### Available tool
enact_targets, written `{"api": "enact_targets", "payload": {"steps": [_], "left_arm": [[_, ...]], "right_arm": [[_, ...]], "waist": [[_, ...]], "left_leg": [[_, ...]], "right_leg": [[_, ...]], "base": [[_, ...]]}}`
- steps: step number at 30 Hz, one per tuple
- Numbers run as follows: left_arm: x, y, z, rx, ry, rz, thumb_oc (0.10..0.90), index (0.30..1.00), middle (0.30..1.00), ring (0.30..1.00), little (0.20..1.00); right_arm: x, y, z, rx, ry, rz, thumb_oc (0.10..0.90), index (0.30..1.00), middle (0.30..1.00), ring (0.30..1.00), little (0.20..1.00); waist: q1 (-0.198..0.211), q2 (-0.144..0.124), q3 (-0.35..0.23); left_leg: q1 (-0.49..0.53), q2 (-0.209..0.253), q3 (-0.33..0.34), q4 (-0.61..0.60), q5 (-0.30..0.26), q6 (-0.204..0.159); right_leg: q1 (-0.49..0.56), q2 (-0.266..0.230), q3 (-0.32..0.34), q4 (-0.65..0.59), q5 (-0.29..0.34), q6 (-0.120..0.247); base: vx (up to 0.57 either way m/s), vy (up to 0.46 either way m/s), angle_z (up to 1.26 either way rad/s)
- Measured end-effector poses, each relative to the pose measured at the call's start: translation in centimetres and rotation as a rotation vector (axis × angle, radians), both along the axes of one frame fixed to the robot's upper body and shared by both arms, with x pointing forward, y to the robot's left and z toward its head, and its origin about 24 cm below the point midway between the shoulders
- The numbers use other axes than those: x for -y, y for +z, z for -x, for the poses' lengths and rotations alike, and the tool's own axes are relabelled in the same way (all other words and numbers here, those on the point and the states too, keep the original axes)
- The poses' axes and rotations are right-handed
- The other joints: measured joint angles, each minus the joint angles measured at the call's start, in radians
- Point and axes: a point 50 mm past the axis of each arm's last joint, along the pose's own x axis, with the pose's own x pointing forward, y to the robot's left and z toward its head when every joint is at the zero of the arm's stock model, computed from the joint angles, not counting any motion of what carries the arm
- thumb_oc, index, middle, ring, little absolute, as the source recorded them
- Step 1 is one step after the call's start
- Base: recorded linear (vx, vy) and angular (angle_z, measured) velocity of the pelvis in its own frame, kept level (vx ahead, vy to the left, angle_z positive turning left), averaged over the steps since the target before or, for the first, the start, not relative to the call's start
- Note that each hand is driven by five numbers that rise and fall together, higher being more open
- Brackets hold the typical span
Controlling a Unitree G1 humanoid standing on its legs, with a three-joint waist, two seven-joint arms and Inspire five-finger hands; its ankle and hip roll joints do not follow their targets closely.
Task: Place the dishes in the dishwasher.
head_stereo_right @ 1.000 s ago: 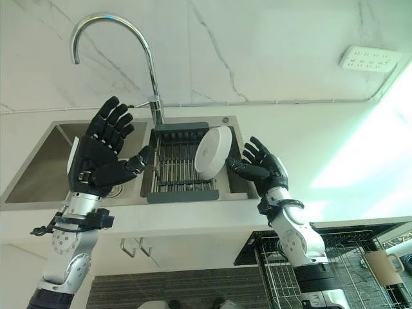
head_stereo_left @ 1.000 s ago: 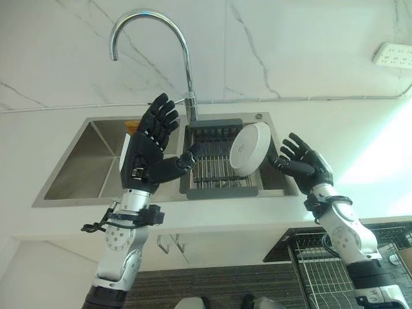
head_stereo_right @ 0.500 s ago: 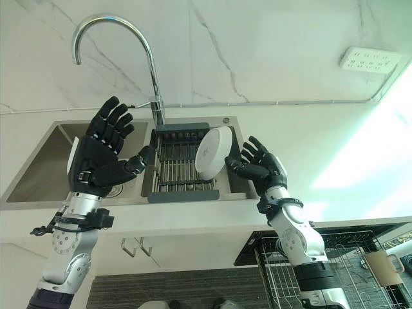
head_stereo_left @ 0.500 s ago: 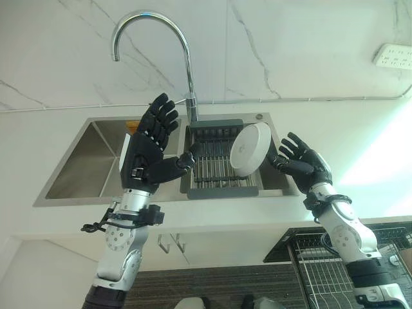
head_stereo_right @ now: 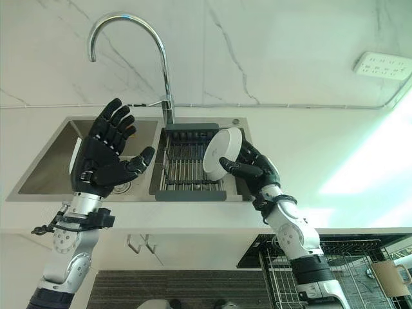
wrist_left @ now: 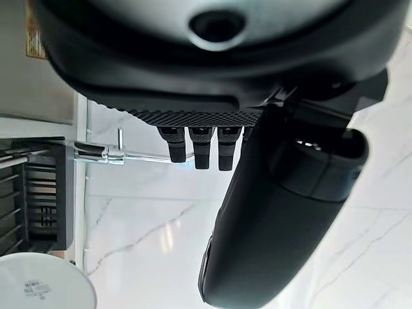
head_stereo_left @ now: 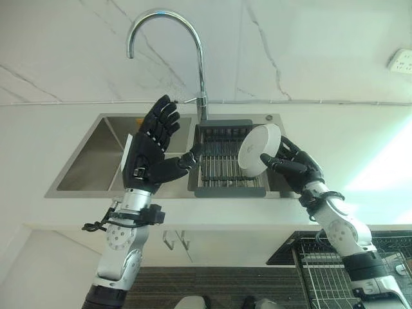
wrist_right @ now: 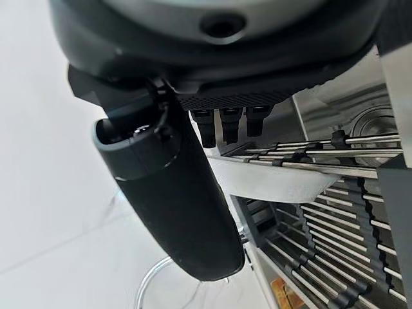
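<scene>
White counter (head_stereo_left: 360, 206) with a steel sink (head_stereo_left: 90, 161) under a tall faucet (head_stereo_left: 193, 58).
Nearest, the left hand (head_stereo_left: 147, 153) hovers open over the sink. Beyond it, a dark rack (head_stereo_left: 222, 183) in the sink holds a white dish (head_stereo_left: 259, 149) on edge. The right hand (head_stereo_left: 297, 170), apart from the dish a second ago, now touches it, thumb in front, fingers behind.

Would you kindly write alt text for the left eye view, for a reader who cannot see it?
The robot's right hand reaches the white plate standing on edge in the dark drying rack over the steel sink. Its left hand is raised open, beneath a tall curved faucet.
</scene>
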Motion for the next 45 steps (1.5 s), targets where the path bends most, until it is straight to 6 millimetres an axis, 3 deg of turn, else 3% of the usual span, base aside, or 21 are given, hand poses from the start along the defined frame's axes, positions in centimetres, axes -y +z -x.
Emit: {"api": "enact_targets", "payload": {"steps": [12,21,22,23,24,28,33,42,45], "left_arm": [[0.4,-0.1,-0.2,-0.017,-0.013,0.001,0.800,0.900,0.900,0.900,0.900],[0.4,-1.3,-0.6,-0.080,-0.016,0.026,0.800,0.900,0.900,0.900,0.900],[0.5,-1.3,-0.7,-0.082,-0.020,0.024,0.800,0.900,0.900,0.900,0.900],[0.6,-1.3,-0.8,-0.083,-0.023,0.022,0.800,0.900,0.900,0.900,0.900],[0.7,-1.2,-0.9,-0.080,-0.027,0.021,0.800,0.900,0.900,0.900,0.900],[0.7,-1.1,-1.0,-0.083,-0.037,0.042,0.800,0.900,0.900,0.900,0.900],[0.7,-1.3,-1.1,-0.107,-0.052,0.021,0.800,0.900,0.900,0.900,0.900],[1.0,-1.4,-1.0,-0.112,-0.062,0.020,0.800,0.900,0.900,0.900,0.900],[1.0,-1.5,-1.0,-0.113,-0.062,0.021,0.800,0.900,0.900,0.900,0.900]], "right_arm": [[0.0,-0.8,-1.3,-0.093,-0.039,-0.024,0.800,0.900,0.900,0.900,0.900],[0.4,-0.3,-2.8,-0.119,-0.101,-0.036,0.800,0.900,0.900,0.900,0.900],[0.4,-0.4,-3.0,-0.131,-0.109,-0.046,0.573,0.559,0.559,0.559,0.559],[0.4,-0.4,-3.2,-0.142,-0.120,-0.061,0.424,0.335,0.335,0.335,0.335],[0.4,-0.3,-3.7,-0.150,-0.139,-0.068,0.400,0.300,0.300,0.300,0.300],[1.0,0.7,-4.8,-0.131,-0.257,-0.106,0.400,0.300,0.300,0.300,0.300],[0.8,1.7,-5.2,-0.089,-0.300,-0.115,0.400,0.300,0.300,0.300,0.300],[0.6,2.0,-4.8,-0.046,-0.346,-0.072,0.400,0.300,0.300,0.300,0.300],[-0.2,2.8,-4.0,0.021,-0.319,-0.065,0.400,0.300,0.300,0.300,0.300]], "waist": [[0.025,0.000,0.000],[0.044,0.000,0.000],[0.049,0.000,0.000],[0.052,0.000,0.000],[0.054,0.000,0.000],[0.080,0.001,0.001],[0.080,0.001,0.001],[0.073,0.020,0.005],[0.051,0.022,0.006]], "left_leg": [[0.004,-0.003,-0.018,0.000,0.000,0.001],[0.007,-0.006,-0.027,-0.002,0.002,0.001],[0.011,-0.006,-0.027,-0.003,0.002,0.001],[0.012,-0.007,-0.030,-0.003,0.002,0.001],[0.011,-0.008,-0.038,-0.003,0.002,0.000],[0.007,-0.016,-0.049,-0.004,0.005,0.003],[0.008,-0.020,-0.051,-0.004,0.005,0.004],[0.015,-0.020,-0.047,-0.004,0.005,0.005],[0.016,-0.020,-0.042,-0.004,0.005,0.008]], "right_leg": [[0.015,-0.003,-0.013,-0.007,-0.001,0.001],[0.026,-0.007,-0.030,-0.010,-0.003,0.003],[0.030,-0.007,-0.031,-0.011,-0.004,0.003],[0.033,-0.008,-0.034,-0.011,-0.005,0.004],[0.034,-0.009,-0.039,-0.011,-0.006,0.005],[0.035,-0.017,-0.049,-0.009,-0.009,0.007],[0.038,-0.020,-0.052,-0.012,-0.009,0.008],[0.032,-0.021,-0.048,-0.013,-0.009,0.009],[0.028,-0.020,-0.040,-0.014,-0.008,0.010]], "base": [[0.01,0.010,0.03],[0.03,0.016,0.05],[0.02,0.017,0.05],[0.02,0.021,0.08],[0.02,0.014,0.15],[0.02,0.019,0.11],[0.00,0.006,0.02],[-0.03,0.035,-0.02],[-0.04,0.075,-0.07]]}}
